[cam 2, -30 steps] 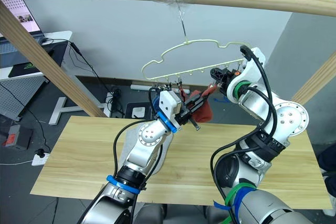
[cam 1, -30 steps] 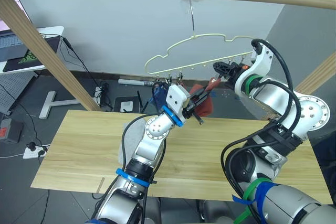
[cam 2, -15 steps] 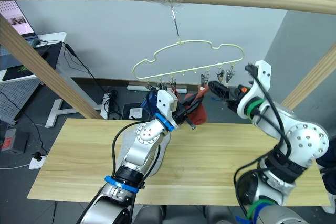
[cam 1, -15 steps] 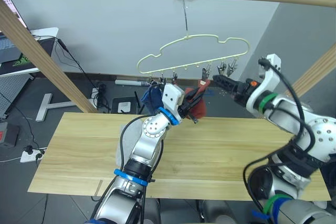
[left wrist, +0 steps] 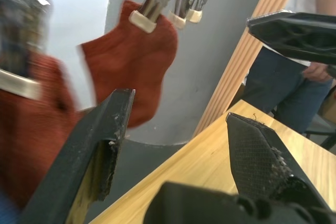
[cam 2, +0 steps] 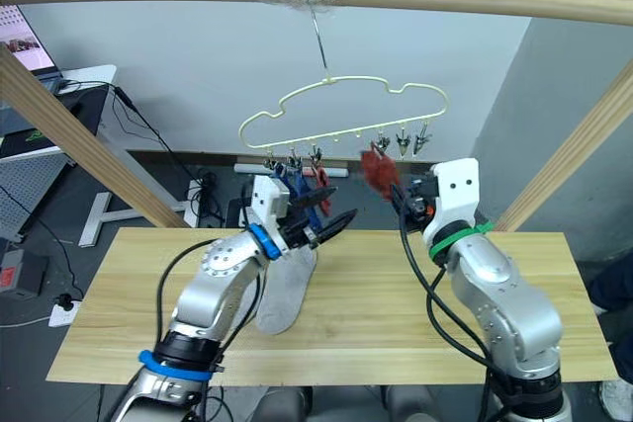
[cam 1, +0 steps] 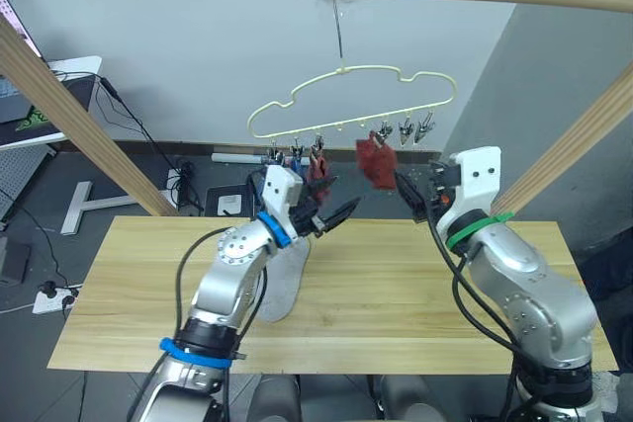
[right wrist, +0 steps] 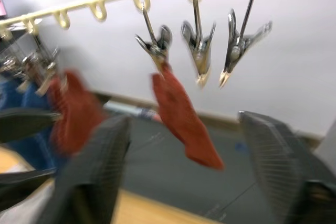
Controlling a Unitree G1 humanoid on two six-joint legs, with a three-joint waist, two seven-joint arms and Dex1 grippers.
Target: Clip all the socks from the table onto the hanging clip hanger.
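Grey sock lies under the left arm, nearer to it than to the right.

The left gripper (cam 2: 318,212), fingers apart and empty, is well above the table; its long axis runs away from the robot. The right gripper (cam 1: 413,195), also apart, is near the hanger (cam 2: 341,111).

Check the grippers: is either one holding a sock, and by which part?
Neither. The left gripper and right gripper are both open and empty. The rust red sock hangs from a clip on the clip hanger, gripped at its upper edge.
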